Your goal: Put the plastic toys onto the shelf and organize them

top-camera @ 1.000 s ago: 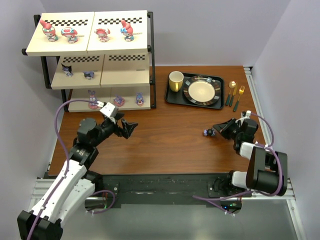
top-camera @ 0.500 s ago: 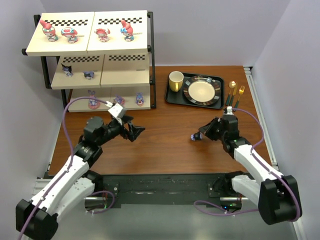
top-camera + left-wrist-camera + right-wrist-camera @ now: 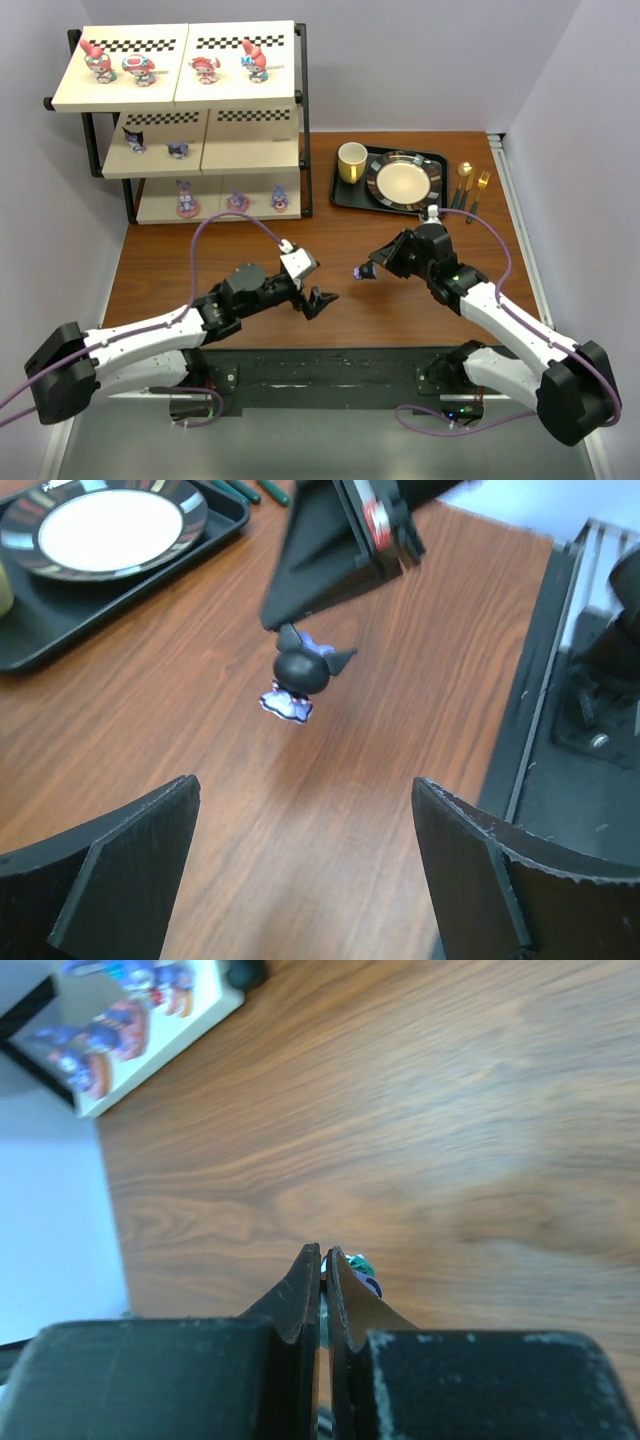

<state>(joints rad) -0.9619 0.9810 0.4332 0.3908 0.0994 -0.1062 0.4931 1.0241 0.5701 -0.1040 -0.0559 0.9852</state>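
- Plastic toys stand on all three boards of the shelf at the upper left of the top view. Four pink-and-red bunny-eared ones line the top board. Two dark ones sit on the left half of the middle board. Three purple ones on pink bases stand along the bottom board.
- A corner of the bottom board also shows at the upper left of the right wrist view, with the purple figures blurred on it.
- Below and right of the shelf, at the lower centre of the frame, the left gripper hovers well above the wooden table. Its jaws are spread wide with nothing between them. In its own view the two black fingers frame bare wood.
- Just right of it, near the middle of the frame, is a dark figurine with a black head and a pale purple base. It hangs tilted from the tip of the right gripper, apart from the left fingers, and looks clear of the wood.
- The right gripper's jaws are pressed together on the top of that figurine. In the right wrist view only a sliver of the toy shows beside the closed fingertips.
- At the upper right a black tray holds a yellow mug at its left end and a dark-rimmed plate beside it.
- Gold cutlery with green handles lies on the table just right of the tray.
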